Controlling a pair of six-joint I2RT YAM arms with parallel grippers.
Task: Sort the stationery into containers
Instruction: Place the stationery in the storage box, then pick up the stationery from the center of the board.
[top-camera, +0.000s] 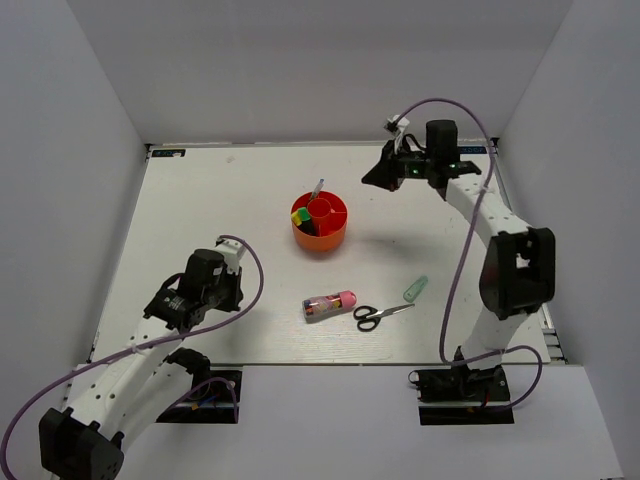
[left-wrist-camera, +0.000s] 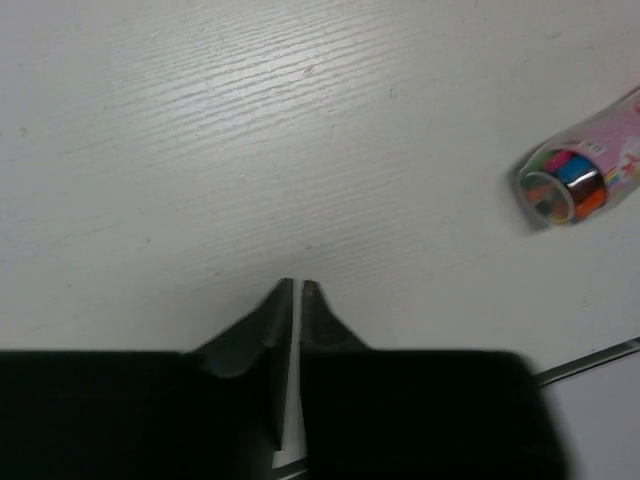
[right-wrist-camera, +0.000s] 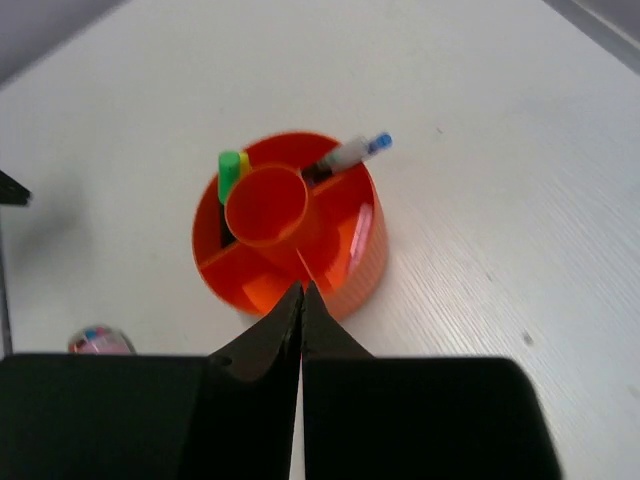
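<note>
Left gripper (left-wrist-camera: 297, 287), closed and empty, hovers near the clear pink-capped tube (top-camera: 329, 303) by the tabletop's near edge; scissors (top-camera: 380, 314) and pale green tube (top-camera: 415, 289) wait alongside. Mid-tabletop organiser (top-camera: 320, 241) holds markers (top-camera: 298, 215), perhaps a pen (right-wrist-camera: 355, 152). Right gripper (right-wrist-camera: 301, 292) beyond, closed, empty. Next: open jaws.

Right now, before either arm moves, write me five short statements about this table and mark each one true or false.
1. The scissors lie on the table, outside the organiser. True.
2. The green-capped marker lies loose on the table. False: it stands in one of the organiser's ring compartments.
3. The left fingers are shut with nothing between them. True.
4. The right fingers clamp the pale green tube. False: they are shut and empty; that tube lies on the table.
5. The clear pink-capped tube is in the central cup. False: it lies on the table near the scissors.
</note>
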